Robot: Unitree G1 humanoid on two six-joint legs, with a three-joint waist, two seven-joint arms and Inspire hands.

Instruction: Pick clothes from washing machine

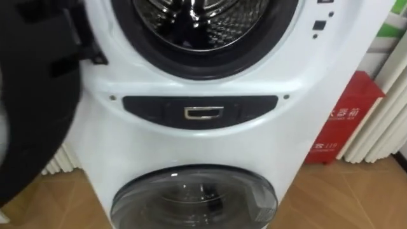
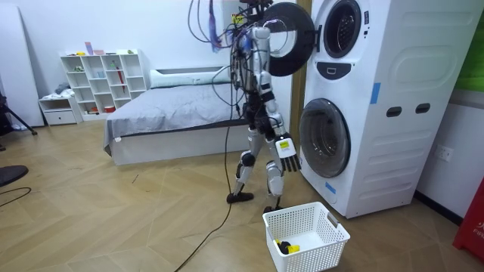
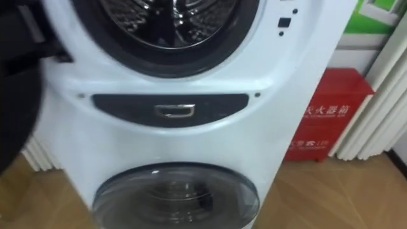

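Two white washing machines (image 2: 393, 98) are stacked, and I stand right in front of them. The upper machine's round door (image 1: 32, 95) is swung open to my left. Its drum (image 1: 197, 22) shows bare shiny metal and I see no cloth in it. The lower machine's glass door (image 1: 194, 197) is closed. In the room view my right hand (image 2: 285, 148) hangs low beside my thigh, fingers relaxed and pointing down, holding nothing. A white laundry basket (image 2: 327, 227) stands on the floor to my right, with a small yellow and black thing (image 2: 288, 247) in it.
A red fire-equipment box (image 1: 346, 121) stands on the floor right of the machines, with a white radiator (image 1: 388, 121) beside it. A bed (image 2: 166, 113) and a white shelf (image 2: 102, 79) are farther back in the room. Wooden floor lies around the basket.
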